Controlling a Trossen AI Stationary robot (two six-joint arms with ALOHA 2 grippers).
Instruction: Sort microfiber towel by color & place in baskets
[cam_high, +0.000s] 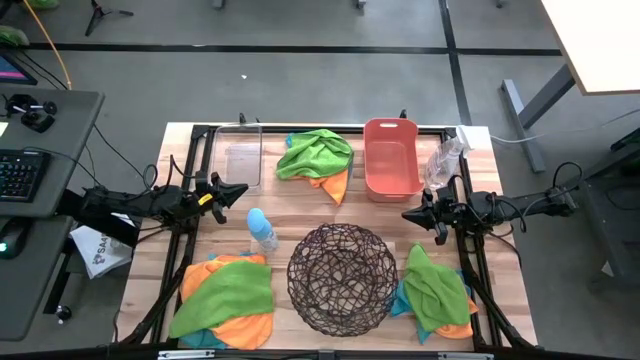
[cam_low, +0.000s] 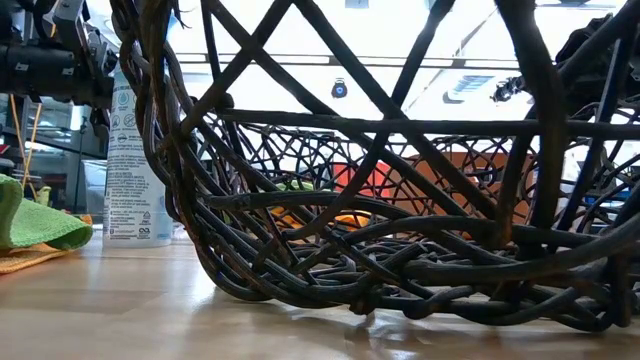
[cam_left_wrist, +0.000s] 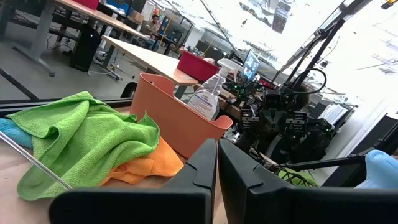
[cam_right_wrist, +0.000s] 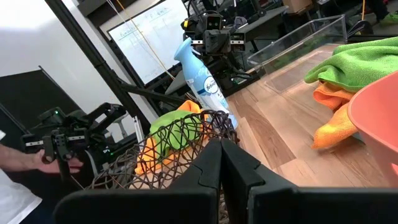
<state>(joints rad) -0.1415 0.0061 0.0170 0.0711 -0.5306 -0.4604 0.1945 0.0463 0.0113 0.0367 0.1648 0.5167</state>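
Both pairs of fingers are pressed together, empty: the left gripper (cam_high: 240, 190) and right gripper (cam_high: 408, 214) hover facing each other. Between them sits the round dark-brown wire basket (cam_high: 342, 277), nothing sorted yet. Beyond lie soft green-and-orange microfiber towels (cam_high: 318, 160), beside the salmon-orange plastic basket (cam_high: 391, 158); a reach there seems next. Only the right wrist shows a person's hand (cam_right_wrist: 38, 159).

both arms are dark, near-black assemblies of blocky joint housings and slim links, the left arm (cam_high: 150, 203) carrying a small yellow mark close to its wrist and the right arm (cam_high: 500, 208) showing none. loose black cables loop off the outer end of each arm, most plainly in a curl behind the right one. the left gripper (cam_left_wrist: 217, 163) and the right gripper (cam_right_wrist: 221, 163) are alike: two flat, matte black fingers with angular, chamfered edges and smooth faces, tapering forward from a broad black base, no markings legible on either.
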